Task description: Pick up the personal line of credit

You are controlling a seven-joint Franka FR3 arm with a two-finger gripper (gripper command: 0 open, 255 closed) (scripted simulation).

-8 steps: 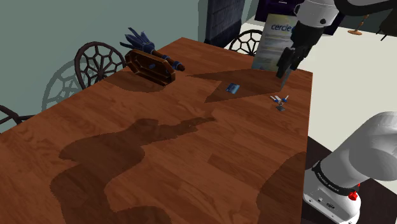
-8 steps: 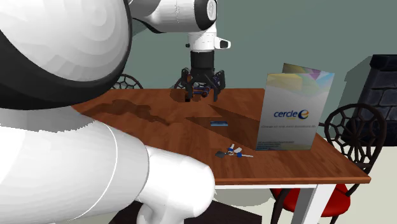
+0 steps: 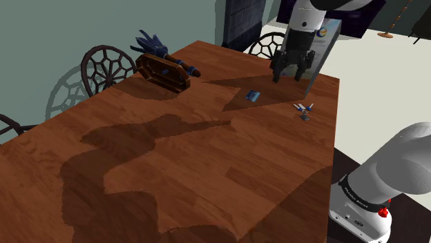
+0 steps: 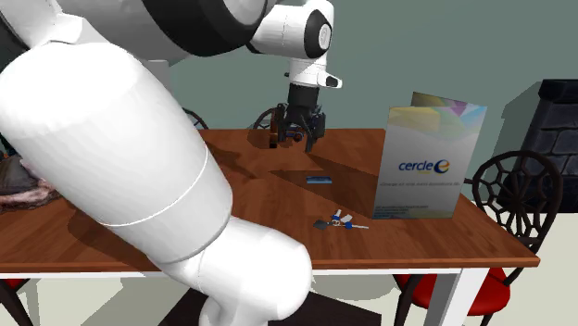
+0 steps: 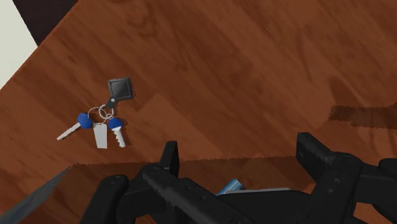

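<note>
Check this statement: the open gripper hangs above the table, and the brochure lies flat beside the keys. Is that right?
Not quite. The brochure stands upright, not flat, as the second exterior view shows. The rest holds: it is beside the keys, and the open gripper hangs above the table.

My brown wood table (image 3: 207, 172) sits by a grey-green wall (image 3: 62, 27), with round-backed black chairs (image 3: 107, 67) tucked alongside and a pale floor (image 3: 387, 69) beyond.
</note>
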